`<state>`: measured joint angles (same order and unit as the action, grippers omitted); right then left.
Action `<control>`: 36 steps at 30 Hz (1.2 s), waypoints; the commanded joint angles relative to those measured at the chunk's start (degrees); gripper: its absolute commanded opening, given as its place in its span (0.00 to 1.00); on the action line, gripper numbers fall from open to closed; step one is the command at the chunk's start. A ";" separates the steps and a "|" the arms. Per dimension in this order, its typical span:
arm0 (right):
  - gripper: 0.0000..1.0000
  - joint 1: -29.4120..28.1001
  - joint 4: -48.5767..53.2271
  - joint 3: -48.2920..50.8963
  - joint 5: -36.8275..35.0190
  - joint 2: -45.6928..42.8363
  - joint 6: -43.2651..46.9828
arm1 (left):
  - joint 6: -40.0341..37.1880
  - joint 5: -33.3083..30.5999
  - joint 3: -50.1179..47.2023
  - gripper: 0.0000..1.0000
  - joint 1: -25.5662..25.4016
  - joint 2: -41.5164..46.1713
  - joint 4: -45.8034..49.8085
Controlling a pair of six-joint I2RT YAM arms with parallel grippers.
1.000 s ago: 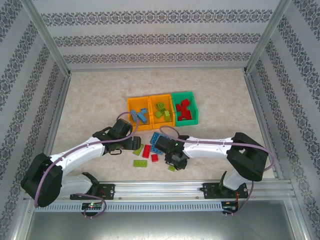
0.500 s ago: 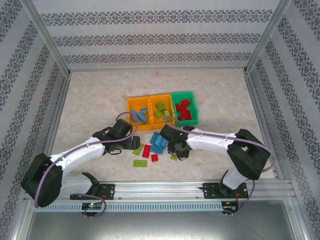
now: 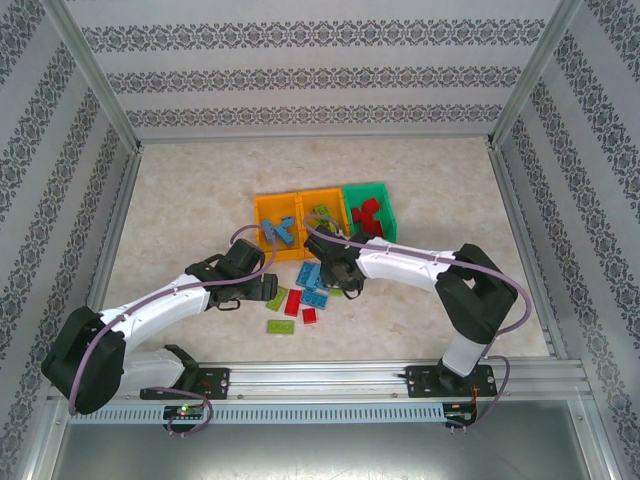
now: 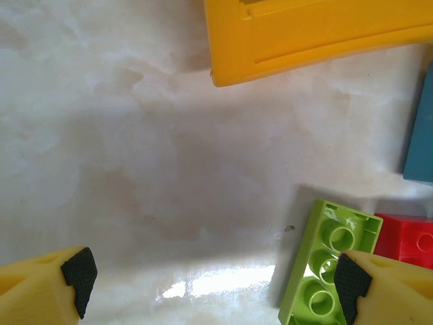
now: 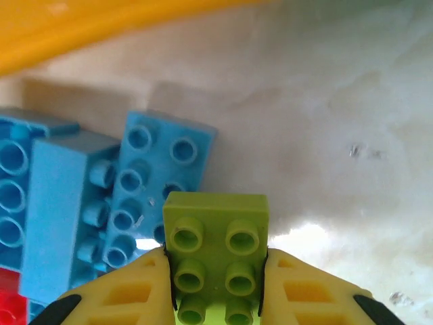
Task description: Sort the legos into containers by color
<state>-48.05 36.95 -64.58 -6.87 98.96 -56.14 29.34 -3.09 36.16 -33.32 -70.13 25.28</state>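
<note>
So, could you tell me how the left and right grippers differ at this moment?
The left gripper is open and empty; the right gripper is shut on a lime green brick. The left hangs over bare table beside a loose lime brick; the right is next to blue bricks. Both have yellow fingers.

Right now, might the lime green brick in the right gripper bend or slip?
The lime green brick looks like hard, boxy plastic, so probably stiff and light. The right gripper pinches its smooth flat sides, so a bump could slide it.
</note>
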 commanded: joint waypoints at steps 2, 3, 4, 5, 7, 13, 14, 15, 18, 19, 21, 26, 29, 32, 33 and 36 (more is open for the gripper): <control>0.15 2.79 1.98 -5.54 -3.27 0.68 6.44 | 0.54 -1.13 1.55 0.93 -0.54 0.34 2.84; 0.15 3.59 2.05 -6.97 -3.03 1.24 8.03 | 0.62 -1.17 1.63 0.93 -0.52 0.39 3.02; 0.15 4.41 2.24 -8.61 -2.57 1.98 9.45 | 0.68 -1.11 1.69 0.93 -0.52 0.39 3.22; 0.15 5.09 2.38 -10.15 -2.18 2.85 10.82 | 0.72 -1.10 1.71 0.93 -0.52 0.41 3.30; 0.15 6.63 3.05 -13.71 -2.37 5.15 13.82 | 0.70 -0.62 1.59 0.93 -0.52 0.39 3.64; 0.16 11.26 0.63 -22.14 -1.57 11.84 19.47 | -0.58 5.26 -0.22 0.91 -0.52 0.36 1.51; 0.18 11.89 0.27 -23.46 -1.12 12.93 20.01 | -0.74 5.95 -0.54 0.90 -0.56 0.30 1.22; 0.19 12.60 0.15 -24.98 -0.86 14.31 20.62 | -0.86 6.58 -0.87 0.90 -0.60 0.32 0.96; 0.22 14.00 -0.03 -29.19 0.23 17.79 22.08 | -1.52 7.11 -1.27 0.90 -0.65 0.30 1.17; 0.24 14.32 -0.05 -30.43 0.37 18.77 22.54 | -1.73 7.29 -1.17 0.89 -0.64 0.34 1.26; 0.30 14.89 0.03 -32.31 0.74 19.94 23.00 | -2.39 8.13 -1.08 0.89 -0.69 0.28 1.01; 0.40 15.18 -0.68 -33.28 1.13 19.66 23.46 | -3.51 9.33 -0.55 0.87 -1.64 -1.07 0.60; 0.45 15.05 -1.24 -31.99 2.09 18.08 22.91 | -4.01 9.23 -0.39 0.87 -2.60 -2.23 0.74; 0.52 14.66 -1.45 -30.30 2.15 16.06 22.60 | -4.16 8.98 -0.06 0.86 -3.99 -3.06 0.78; 0.55 14.59 -1.56 -29.60 1.99 15.35 22.57 | -4.29 8.90 0.09 0.86 -4.43 -3.19 0.83; 0.61 14.56 -2.98 -26.84 1.72 12.59 21.97 | -4.29 8.02 0.29 0.86 -5.34 -3.80 0.83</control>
<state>-33.15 34.65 -93.76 -4.97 116.01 -34.13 26.74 5.82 35.86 -37.41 -73.28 26.52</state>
